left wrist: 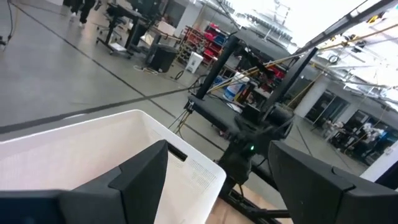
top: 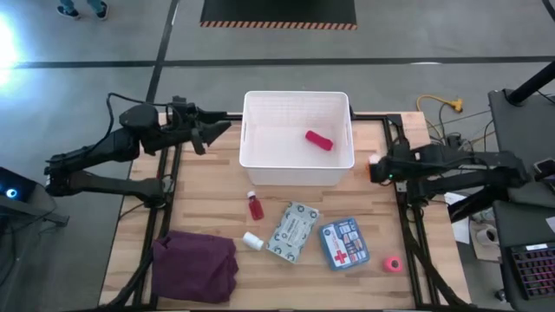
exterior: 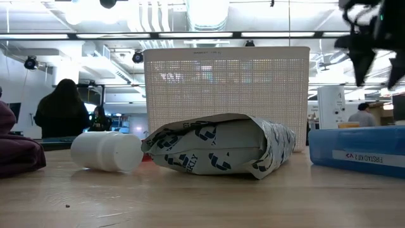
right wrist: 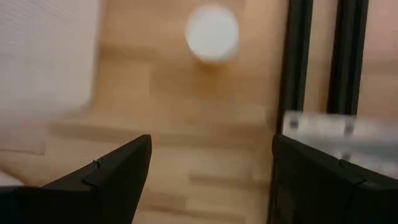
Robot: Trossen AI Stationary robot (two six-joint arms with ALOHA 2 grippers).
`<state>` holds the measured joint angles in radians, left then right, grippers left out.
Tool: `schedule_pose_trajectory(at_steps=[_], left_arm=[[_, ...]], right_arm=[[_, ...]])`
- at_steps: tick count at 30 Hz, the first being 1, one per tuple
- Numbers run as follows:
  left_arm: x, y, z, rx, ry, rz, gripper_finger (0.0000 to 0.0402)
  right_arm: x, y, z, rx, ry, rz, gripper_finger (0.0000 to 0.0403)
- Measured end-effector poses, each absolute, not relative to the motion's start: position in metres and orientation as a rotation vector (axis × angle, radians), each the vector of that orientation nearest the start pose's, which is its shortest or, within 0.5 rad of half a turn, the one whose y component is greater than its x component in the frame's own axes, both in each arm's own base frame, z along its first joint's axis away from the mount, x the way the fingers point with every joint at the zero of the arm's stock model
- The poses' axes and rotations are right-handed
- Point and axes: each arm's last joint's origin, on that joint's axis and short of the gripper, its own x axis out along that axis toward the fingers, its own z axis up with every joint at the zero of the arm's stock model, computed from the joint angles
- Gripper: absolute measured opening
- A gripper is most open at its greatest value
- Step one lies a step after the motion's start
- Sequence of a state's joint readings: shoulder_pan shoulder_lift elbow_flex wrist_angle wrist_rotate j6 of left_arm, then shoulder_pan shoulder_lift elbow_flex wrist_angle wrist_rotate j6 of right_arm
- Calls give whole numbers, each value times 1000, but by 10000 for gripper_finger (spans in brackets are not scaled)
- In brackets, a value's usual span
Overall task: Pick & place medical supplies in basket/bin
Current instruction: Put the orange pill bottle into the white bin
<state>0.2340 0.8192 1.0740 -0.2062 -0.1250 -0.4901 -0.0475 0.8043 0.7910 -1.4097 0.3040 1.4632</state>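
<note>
Your left gripper (top: 221, 130) hangs open-jawed at the white basket's (top: 297, 172) left rim; your right gripper (top: 375, 167), also spread, moves just beside its right wall. One pink-red tube (top: 318, 139) lies inside.

Bright overhead lighting; right wrist view blurred, window glare

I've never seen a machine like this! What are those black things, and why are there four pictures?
They are two robot arms with pinching grippers. The left gripper and the right gripper are both open and hold nothing. One camera looks down from above, one sits at table height, and one rides on each wrist. On the table lie a red bottle, a white bottle, a packet, a blue box, a pink roll and a cloth. A pink tube lies in the white bin.
</note>
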Motion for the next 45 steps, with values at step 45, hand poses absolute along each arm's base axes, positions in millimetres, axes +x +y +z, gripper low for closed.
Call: schedule_pose_trajectory(at_steps=[45], left_arm=[[152, 36, 414, -376, -13, 213, 262]], right_arm=[[139, -127, 203, 1246, 1142, -1368, 359]])
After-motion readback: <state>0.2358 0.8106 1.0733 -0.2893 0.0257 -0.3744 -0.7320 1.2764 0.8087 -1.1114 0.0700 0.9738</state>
